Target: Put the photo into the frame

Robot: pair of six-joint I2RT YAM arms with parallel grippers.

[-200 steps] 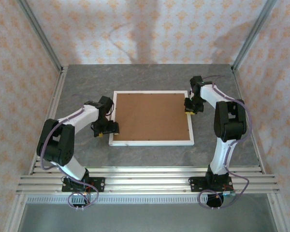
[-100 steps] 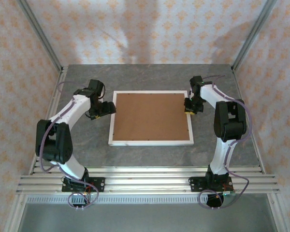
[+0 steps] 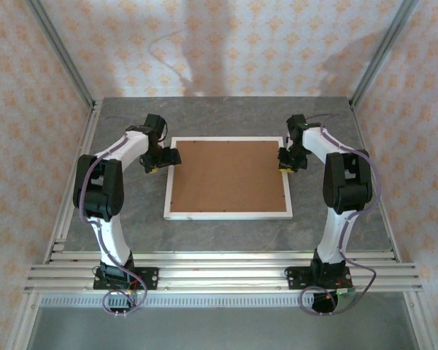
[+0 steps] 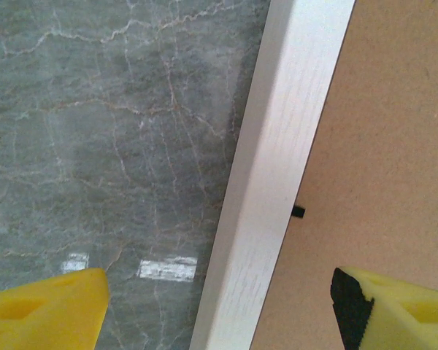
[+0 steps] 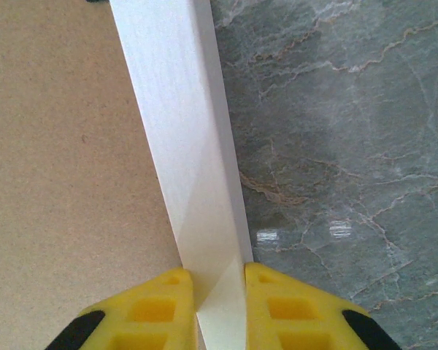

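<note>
peach-patterned wallpaper (image 3: 219,44) closes in a grey marbled worktop (image 3: 226,117), and the frame (image 3: 228,214) lies flat in its middle, back side up, so the brown backing board (image 3: 228,175) fills the white border. whether the photo sits beneath that board i cannot tell.

the right hand (image 5: 219,284) is clenched on the frame's right rail near the far corner. its yellow fingers (image 5: 164,302) press the white strip from both sides, one over the board and one over the marble. that grip looks meant to pin the frame so it cannot slide.

the left hand (image 4: 219,313) is released, jaws wide. it straddles the left rail near the far corner, one finger above the worktop and the other above the board, neither touching the rail. a small black tab (image 4: 298,211) shows at the rail's inner edge, just ahead of the hand. i judge the left hand is placed either to grip this rail too or to work that tab.
</note>
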